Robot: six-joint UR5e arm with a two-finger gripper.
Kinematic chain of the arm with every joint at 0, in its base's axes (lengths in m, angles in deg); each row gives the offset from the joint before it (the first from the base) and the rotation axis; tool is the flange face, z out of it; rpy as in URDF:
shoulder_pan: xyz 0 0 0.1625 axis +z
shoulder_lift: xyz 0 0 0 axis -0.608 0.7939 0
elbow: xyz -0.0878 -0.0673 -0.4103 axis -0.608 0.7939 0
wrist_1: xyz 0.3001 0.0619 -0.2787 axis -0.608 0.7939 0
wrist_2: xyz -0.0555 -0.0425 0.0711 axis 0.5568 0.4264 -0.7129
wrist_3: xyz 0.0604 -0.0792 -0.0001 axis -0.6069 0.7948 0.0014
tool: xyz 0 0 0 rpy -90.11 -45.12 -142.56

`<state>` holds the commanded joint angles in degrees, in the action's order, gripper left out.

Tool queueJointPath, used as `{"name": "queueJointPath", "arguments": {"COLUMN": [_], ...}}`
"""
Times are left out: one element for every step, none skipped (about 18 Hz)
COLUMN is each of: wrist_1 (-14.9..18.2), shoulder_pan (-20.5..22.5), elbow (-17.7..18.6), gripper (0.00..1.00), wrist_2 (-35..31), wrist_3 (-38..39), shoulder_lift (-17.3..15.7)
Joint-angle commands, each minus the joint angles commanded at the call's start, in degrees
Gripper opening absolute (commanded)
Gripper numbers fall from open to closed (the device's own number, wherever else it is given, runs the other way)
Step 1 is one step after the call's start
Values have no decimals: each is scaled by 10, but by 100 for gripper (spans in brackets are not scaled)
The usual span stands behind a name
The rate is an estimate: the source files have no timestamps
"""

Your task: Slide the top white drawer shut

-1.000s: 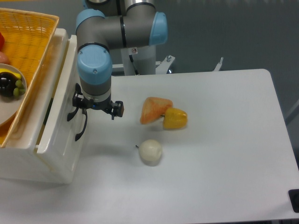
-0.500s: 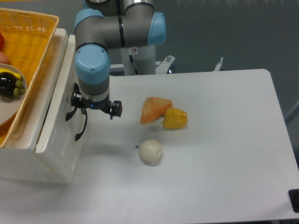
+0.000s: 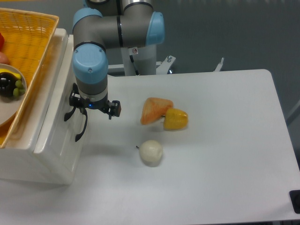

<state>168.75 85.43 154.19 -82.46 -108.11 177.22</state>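
Press squarely on the drawer (image 3: 58, 126) front beside the handle (image 3: 80, 129), toward the surface's left edge. Keep the push level. Fingers (image 3: 70, 112) hidden under the wrist; opening impossible to tell.

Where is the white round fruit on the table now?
The white round fruit lies on the table near its front middle, just below the orange piece and yellow piece, to the right of the white cabinet.

The white surface (image 3: 220, 154) carries a white cabinet (image 3: 49, 159) at its left edge, an orange wedge-shaped piece (image 3: 154, 110) touching a yellow fruit-like piece (image 3: 176, 119) near the middle, and, just in front of them, a pale round object (image 3: 151, 152), possibly an onion.
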Motion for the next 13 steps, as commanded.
{"name": "queueJointPath", "arguments": {"wrist_1": [0, 0, 1, 1, 1, 1, 0, 0, 0, 0, 1, 1, 1], "shoulder_pan": [0, 0, 1, 3, 7, 14, 25, 32, 39, 52, 63, 74, 88], "elbow": [-1, -1, -1, -1, -1, -1, -1, -1, -2, -2, -2, -2, -2], "gripper": [100, 100, 100, 100, 100, 100, 100, 100, 100, 100, 100, 100, 100], "wrist_2": [0, 0, 0, -1, -6, -19, -28, -31, -32, -34, -35, -35, -35], "wrist_3": [0, 0, -2, -3, -5, -9, -10, -11, -15, -21, -34, -50, -63], "shoulder_lift": [1, 0, 0, 0, 0, -1, -1, -1, -1, -2, -2, -2, -4]}}
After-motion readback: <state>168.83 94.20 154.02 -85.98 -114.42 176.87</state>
